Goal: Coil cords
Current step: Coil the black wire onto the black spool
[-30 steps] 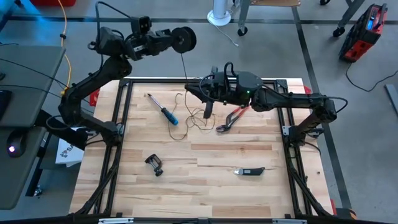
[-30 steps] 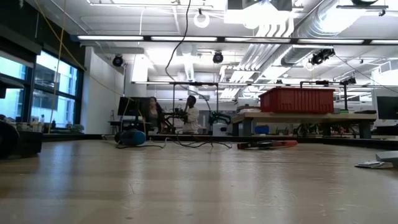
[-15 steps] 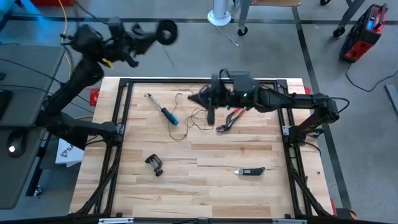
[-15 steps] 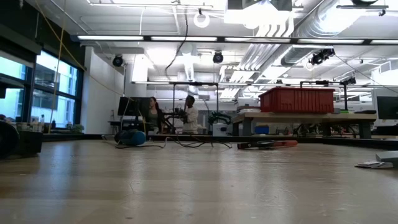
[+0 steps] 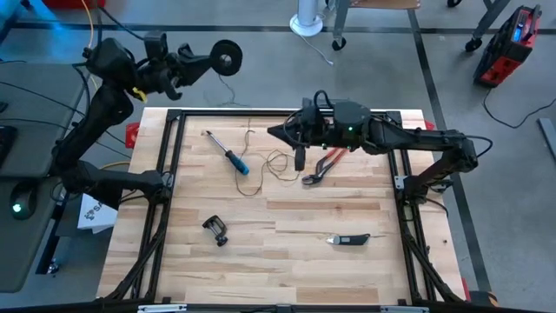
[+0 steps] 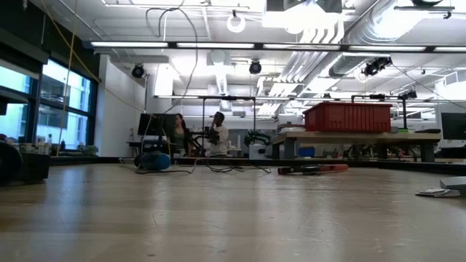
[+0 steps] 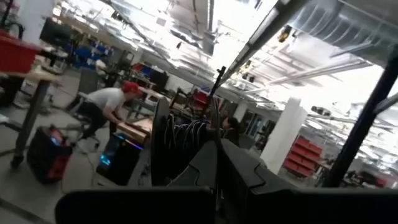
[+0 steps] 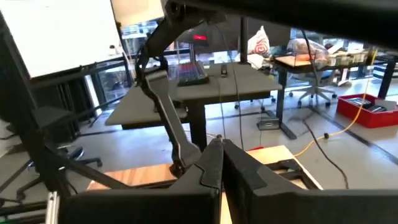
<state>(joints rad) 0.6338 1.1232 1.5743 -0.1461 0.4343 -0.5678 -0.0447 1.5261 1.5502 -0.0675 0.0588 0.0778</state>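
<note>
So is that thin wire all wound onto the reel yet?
No. Loose loops of the wire lie on the table, while the left gripper holds the reel aloft.

The right gripper point(image 8: 221, 163) has its two dark fingers point(image 8: 210, 167) pressed together, and a thin dark cord point(image 8: 239, 93) hangs beyond them. Beyond the gripper the left arm point(image 8: 163, 102) stands bent over the wooden table point(image 8: 134, 174). Farther off is a desk point(image 8: 186, 84) (a keyboard point(image 8: 191, 74) lies on it), and a yellow cable point(image 8: 336, 127) trails across the floor.
</note>
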